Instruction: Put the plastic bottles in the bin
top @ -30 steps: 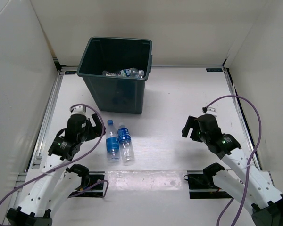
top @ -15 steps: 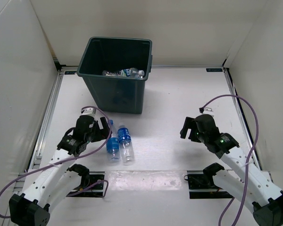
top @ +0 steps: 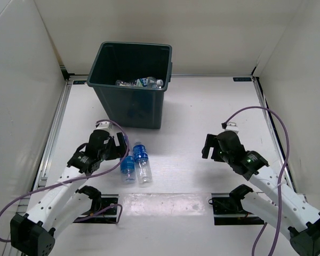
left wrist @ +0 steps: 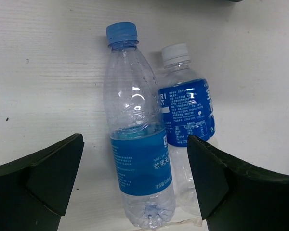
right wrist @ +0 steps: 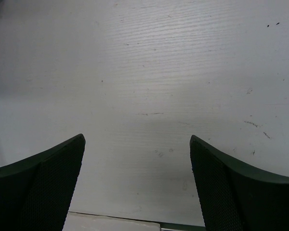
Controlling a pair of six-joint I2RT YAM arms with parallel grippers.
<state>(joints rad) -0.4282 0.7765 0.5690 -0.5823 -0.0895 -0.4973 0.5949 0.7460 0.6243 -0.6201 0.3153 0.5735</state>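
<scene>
Bright, even overhead light, soft shadows, a glare patch on the table [top: 165, 204], wrist views perhaps slightly soft

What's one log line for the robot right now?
left gripper open above blue-cap bottle, white-cap bottle beside | right gripper open, empty | bin: some bottles inside

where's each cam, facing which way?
Top external: above, behind the bases, looking down at table, bin; both arms show.
Left wrist: on left arm, looking down between left end effector fingers at blue-cap bottle, white-cap bottle.
Right wrist: on right arm, looking down at table between right end effector fingers.
Shared: top external, left wrist both show those bottles.
</scene>
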